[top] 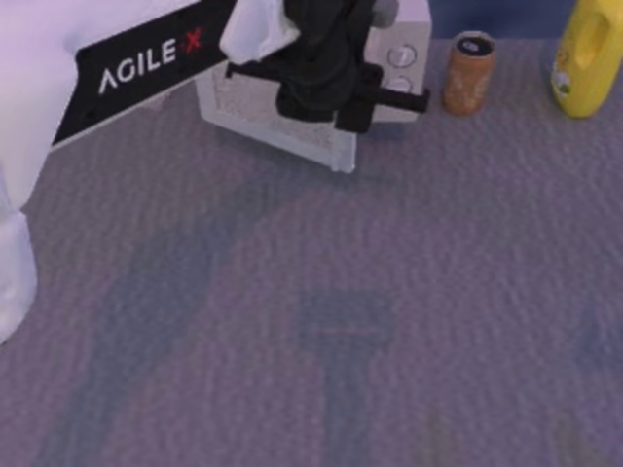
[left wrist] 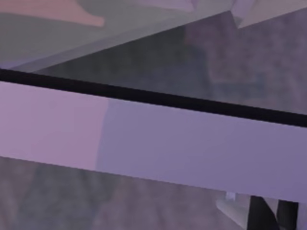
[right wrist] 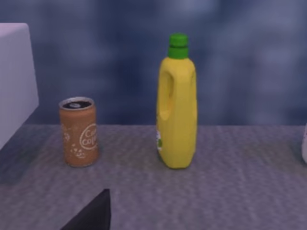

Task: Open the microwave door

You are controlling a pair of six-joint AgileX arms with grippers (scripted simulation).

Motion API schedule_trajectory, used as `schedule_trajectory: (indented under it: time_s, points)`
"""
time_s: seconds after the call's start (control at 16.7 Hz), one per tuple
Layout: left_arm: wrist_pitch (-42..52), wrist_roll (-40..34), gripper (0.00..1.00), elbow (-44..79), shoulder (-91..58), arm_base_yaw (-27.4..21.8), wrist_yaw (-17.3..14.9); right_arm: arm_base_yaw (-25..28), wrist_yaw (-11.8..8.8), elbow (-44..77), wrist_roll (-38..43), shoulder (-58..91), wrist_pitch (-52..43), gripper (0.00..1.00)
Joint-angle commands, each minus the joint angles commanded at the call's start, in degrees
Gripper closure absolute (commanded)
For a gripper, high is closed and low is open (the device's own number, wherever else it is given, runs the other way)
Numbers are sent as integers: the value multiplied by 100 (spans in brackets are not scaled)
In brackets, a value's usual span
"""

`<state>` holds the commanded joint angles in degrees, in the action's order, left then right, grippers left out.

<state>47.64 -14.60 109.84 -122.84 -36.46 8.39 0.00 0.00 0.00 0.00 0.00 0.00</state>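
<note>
From above, the microwave (top: pixel 321 88) is seen at the table's far edge, left of centre, largely covered by the left arm (top: pixel 136 68), which reaches in from the table's left side. The microwave door (top: pixel 282 131) is swung partly out from the body, its free edge ending at a corner near the middle of the table's far half. The two round knobs (top: pixel 401 56) are visible on the panel to the right of the door. The left gripper (top: pixel 336 92) is placed over the door and front panel; its dark body hides the fingertips, so it cannot be told how far the pincer is spread or whether anything is held. Just right of the microwave a brown can (top: pixel 470 73) is standing upright, and a yellow bottle (top: pixel 587 58) is set at the far right corner, well apart from the can. The table (top: pixel 321 331) is covered in a grey textured surface.

In the left wrist view a broad pale panel edged by a dark strip crosses the picture at very close range; the cloth shows above and below it.

In the right wrist view the can (right wrist: pixel 79 139) and the green-capped bottle (right wrist: pixel 176 110) are seen upright, with a white box corner (right wrist: pixel 17 76) beside the can. Only a dark tip of the right gripper (right wrist: pixel 91 215) is shown.
</note>
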Motion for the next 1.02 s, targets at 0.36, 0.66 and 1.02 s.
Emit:
schedule_trajectory:
  time_s: [0.36,0.66,1.02]
  points:
    - [-161,257,100,-342,210,32,-169,0,0,0,0,0,0,0]
    - [-384,702,100,-870,565,147,-393,0,0,0,0,0,0,0]
    - [-384,703,100,-871,565,147,-394,0,0,0,0,0,0,0]
